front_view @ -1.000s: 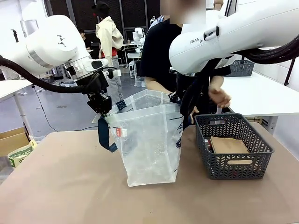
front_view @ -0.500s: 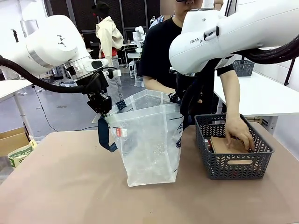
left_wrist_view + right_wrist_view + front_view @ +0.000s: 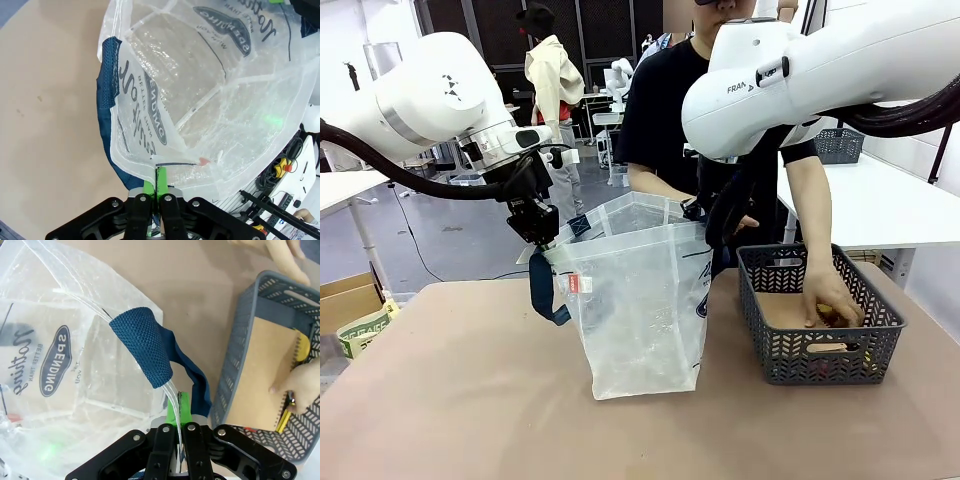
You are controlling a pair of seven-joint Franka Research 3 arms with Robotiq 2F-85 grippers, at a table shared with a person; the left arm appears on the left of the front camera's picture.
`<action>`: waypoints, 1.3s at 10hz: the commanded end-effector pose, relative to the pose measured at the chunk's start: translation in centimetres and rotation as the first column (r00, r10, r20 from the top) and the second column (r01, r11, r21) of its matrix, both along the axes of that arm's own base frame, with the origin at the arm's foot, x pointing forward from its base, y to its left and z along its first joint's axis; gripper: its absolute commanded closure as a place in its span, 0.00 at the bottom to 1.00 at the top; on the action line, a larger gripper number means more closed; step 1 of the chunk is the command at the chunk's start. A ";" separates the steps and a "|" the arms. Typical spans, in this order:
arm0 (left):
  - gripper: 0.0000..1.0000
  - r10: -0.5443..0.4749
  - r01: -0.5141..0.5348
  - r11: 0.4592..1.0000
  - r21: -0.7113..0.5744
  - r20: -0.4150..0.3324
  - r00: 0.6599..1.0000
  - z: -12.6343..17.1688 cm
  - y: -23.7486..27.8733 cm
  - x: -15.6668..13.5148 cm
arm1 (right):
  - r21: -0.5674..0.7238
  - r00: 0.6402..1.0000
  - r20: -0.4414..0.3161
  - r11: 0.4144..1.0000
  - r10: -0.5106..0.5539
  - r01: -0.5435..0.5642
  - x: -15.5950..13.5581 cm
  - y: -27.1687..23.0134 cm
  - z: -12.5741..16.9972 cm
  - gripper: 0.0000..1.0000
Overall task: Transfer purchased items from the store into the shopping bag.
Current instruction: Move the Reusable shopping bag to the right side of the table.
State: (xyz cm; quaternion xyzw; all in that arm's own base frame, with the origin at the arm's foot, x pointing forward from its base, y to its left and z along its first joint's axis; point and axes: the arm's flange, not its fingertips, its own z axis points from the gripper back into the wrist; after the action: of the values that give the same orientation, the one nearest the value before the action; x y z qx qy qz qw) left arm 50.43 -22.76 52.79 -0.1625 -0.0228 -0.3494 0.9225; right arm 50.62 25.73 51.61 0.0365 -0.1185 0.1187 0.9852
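L claw (image 3: 155,182) + R claw (image 3: 176,419) each pinch shopping bag (image 3: 638,320) rim; bag upright mid tabletop (image 3: 470,400). Person's hand (image 3: 832,298) in grey basket (image 3: 820,372), on brown notebook (image 3: 257,365), just R of bag.

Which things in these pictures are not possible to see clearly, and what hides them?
Front view: what lies under the person's hand inside the basket; the lattice wall and the hand cover it.
Right wrist view: the yellow item beside the brown notebook; the hand and basket rim hide most of it.
Left wrist view: the script lettering on the shopping bag, cut by the top edge.
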 end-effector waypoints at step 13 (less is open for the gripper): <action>1.00 0.006 -0.006 1.000 -0.013 0.009 1.000 -0.2 0.2 -0.2 | -0.002 1.000 -0.001 1.000 -0.009 0.009 -0.2 -0.2 -0.3 1.00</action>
State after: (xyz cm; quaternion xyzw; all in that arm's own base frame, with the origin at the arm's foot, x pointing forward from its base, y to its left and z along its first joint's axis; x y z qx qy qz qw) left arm 50.43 -22.76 52.79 -0.1625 -0.0228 -0.3494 0.9225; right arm 50.62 25.73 51.61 0.0365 -0.1185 0.1187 0.9852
